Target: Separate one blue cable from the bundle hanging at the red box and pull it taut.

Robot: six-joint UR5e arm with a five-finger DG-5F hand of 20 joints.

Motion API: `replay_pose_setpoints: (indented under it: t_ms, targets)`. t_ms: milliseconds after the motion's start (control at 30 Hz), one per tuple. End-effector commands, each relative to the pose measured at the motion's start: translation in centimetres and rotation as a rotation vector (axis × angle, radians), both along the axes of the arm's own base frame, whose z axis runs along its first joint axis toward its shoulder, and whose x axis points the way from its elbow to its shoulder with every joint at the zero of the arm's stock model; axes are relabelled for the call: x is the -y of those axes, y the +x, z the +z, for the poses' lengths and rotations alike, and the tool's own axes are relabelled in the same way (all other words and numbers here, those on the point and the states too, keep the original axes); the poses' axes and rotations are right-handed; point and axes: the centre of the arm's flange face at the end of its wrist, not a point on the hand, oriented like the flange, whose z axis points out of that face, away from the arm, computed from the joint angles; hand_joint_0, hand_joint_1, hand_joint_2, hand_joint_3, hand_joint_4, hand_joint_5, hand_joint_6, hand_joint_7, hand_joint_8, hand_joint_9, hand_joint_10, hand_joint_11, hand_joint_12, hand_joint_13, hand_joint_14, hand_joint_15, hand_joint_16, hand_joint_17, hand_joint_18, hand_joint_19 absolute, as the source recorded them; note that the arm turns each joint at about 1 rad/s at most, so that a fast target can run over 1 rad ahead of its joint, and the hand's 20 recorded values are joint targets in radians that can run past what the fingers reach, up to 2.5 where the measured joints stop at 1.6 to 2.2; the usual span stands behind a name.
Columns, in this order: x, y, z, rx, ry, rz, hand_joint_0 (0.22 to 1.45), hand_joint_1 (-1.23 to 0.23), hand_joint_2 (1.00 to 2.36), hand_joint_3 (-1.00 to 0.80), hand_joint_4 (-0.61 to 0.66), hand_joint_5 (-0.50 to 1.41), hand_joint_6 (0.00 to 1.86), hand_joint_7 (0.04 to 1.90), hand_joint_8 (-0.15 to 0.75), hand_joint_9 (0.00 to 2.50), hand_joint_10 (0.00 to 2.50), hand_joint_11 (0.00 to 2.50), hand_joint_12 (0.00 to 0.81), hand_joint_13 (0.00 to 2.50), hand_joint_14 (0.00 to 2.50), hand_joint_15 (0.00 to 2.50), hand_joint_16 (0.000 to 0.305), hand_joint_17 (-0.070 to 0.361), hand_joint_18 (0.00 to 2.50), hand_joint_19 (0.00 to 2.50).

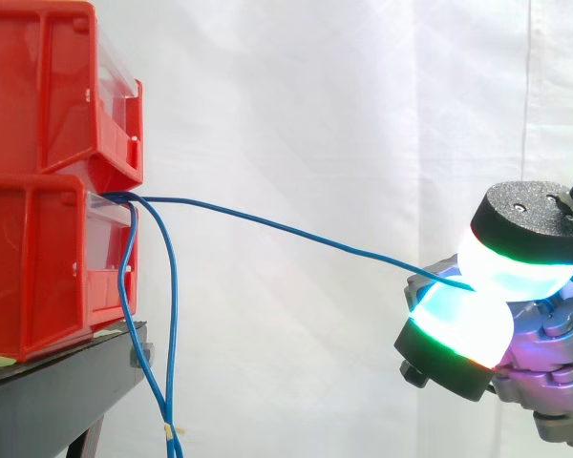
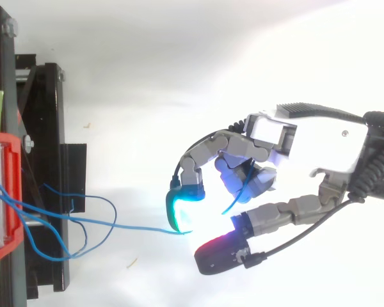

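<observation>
Hand (image 2: 320, 147) well off the stand's (image 1: 57, 401) right edge, fingers (image 1: 463, 329) pinching one blue cable (image 1: 296, 230), slightly sagging from lower red bin (image 1: 38, 267), other cables (image 1: 172, 334) hanging at bin front

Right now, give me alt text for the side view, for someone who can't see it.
A robot hand at the right pinches one blue cable, which runs in a slightly sagging line from stacked red bins at the left. The other blue cables hang down beside the bins' black stand, before a white curtain.
</observation>
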Motion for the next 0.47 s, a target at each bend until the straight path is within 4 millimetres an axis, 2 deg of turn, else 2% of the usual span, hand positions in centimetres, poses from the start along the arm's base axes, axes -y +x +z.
replay_pose_setpoints:
  t_ms: [0, 433]
  targets:
    - [0.01, -0.03, -0.04, -0.001, 0.000, 0.000, 0.67, -0.72, 1.01, 0.11, -0.14, -0.16, 0.92, 1.13, 0.374, 0.84, 2.50, 1.85, 0.397, 0.76, 2.50, 1.76, 0.040, 0.091, 1.57, 2.19]
    - [0.01, -0.04, -0.05, -0.002, -0.001, 0.000, 0.67, -0.73, 1.01, 0.11, -0.13, -0.15, 0.92, 1.15, 0.383, 0.87, 2.50, 1.89, 0.412, 0.77, 2.50, 1.77, 0.043, 0.097, 1.59, 2.14]
